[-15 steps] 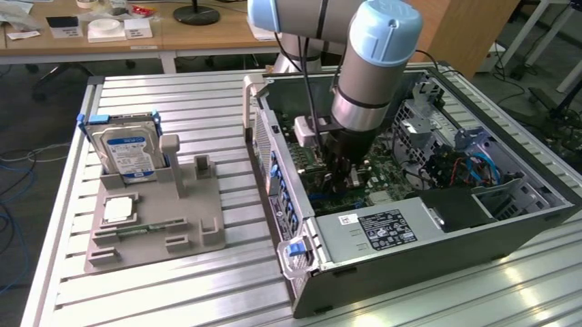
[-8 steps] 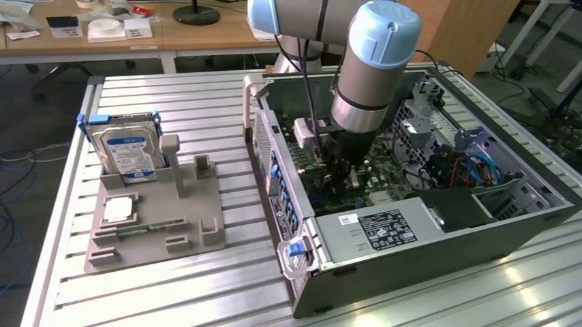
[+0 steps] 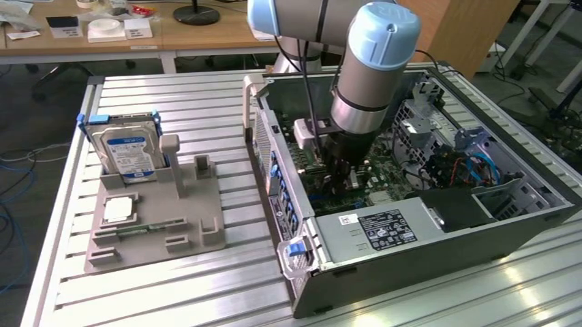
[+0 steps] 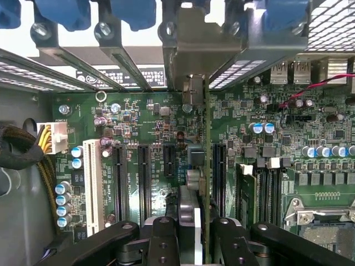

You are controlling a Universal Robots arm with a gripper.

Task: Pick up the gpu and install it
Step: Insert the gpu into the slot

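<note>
Robot arm [image 3: 369, 82] reaches down into the open computer case [image 3: 509, 231], which lies on its side on the ribbed tabletop [image 3: 182, 102]. The gripper [image 4: 194, 233] is deep inside the case, directly above the green motherboard [image 4: 150, 122].

The gripper is partly closed, its two black fingers [image 4: 163, 238] clamped on either side of the gpu [image 4: 206, 144]. The gpu is held edge-on, so it appears as a very thin vertical strip running from between the fingers toward the rear wall of the case. Its silvery end bracket [image 4: 191, 50] stands at the row of rear slot openings, next to the blue latches [image 4: 130, 11] along the case edge.

The gpu's lower edge lies between two of the long black expansion slots [image 4: 219, 177] on the motherboard; whether it is seated in a slot or just above the board cannot be settled from this angle.

Other contents of the case, relative to the gpu: a white slot [image 4: 93, 185] and a white power connector [image 4: 54, 137] with yellow leads sit farther off on one side; memory slots [image 4: 266, 194] and a processor socket [image 4: 324, 213] sit on the other. In the exterior view, the power supply [image 3: 382, 228] with its label occupies the near end of the case.

Outside the case, toward the exterior view's left, a grey parts fixture [image 3: 155, 225] rests on the tabletop. It holds a hard drive [image 3: 127, 153] standing upright and a small square chip [image 3: 118, 210] lying flat
</note>
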